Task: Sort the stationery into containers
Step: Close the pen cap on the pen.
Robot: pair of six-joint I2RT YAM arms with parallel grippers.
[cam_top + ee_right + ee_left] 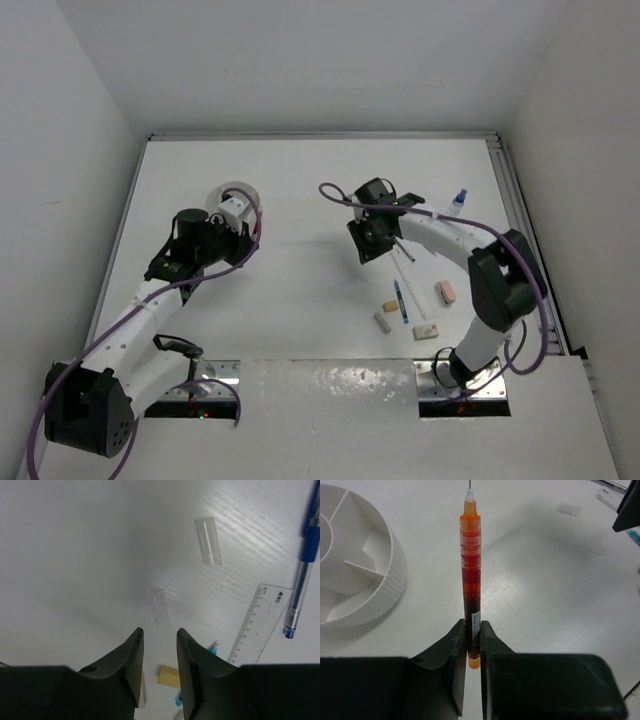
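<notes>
**Red-orange pen clamped in left gripper beside the tub; right gripper empty over loose items**

The red-orange pen is held by its rear end in the left gripper. The jaws are closed tight on the barrel, and the pen's tip points straight away from the wrist. In the left wrist view the pen hangs over bare table, just to the right of the white tub and not inside it. The tub's inner walls divide it into compartments, and the ones in view are empty. From above, the left gripper sits at the near right edge of the tub and covers part of its rim.

The right gripper is well apart from the left one, over the right half of the table. Its jaws stand a narrow gap apart with nothing between them. On the table below it lies a clear cap. A fainter clear piece shows closer to the fingers, too blurred to tell whether it rests on the table. To their right lie a blue pen and a clear ruler, side by side. A tan eraser shows between the fingers' lower edges.

The overhead view also shows a pink eraser near the right arm. A blue-capped bottle lies farther back, towards the right wall.
</notes>
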